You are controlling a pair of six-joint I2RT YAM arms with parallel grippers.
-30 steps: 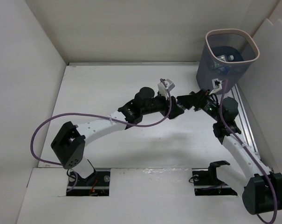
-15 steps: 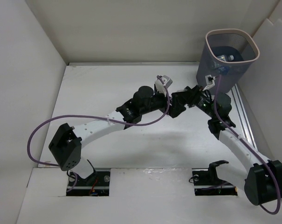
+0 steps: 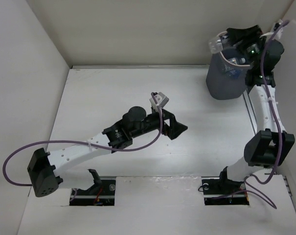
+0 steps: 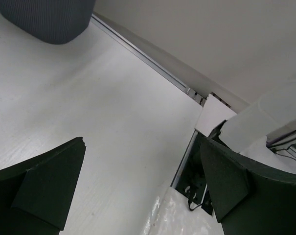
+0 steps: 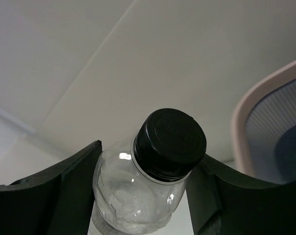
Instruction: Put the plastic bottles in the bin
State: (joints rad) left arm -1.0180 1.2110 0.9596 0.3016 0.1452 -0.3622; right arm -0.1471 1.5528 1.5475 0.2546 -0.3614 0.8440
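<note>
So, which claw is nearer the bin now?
Right. The right claw is at the rim of the bin, holding a black-capped bottle; the left claw is open over the middle of the table, far from it.

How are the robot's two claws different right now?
The left claw is open and holds nothing; the right claw is shut on a clear bottle with a black cap.
The left claw hangs over the middle of the white table; the right claw is up in the far corner by the rim of the bin.
Both claws are black with two fingers.
</note>
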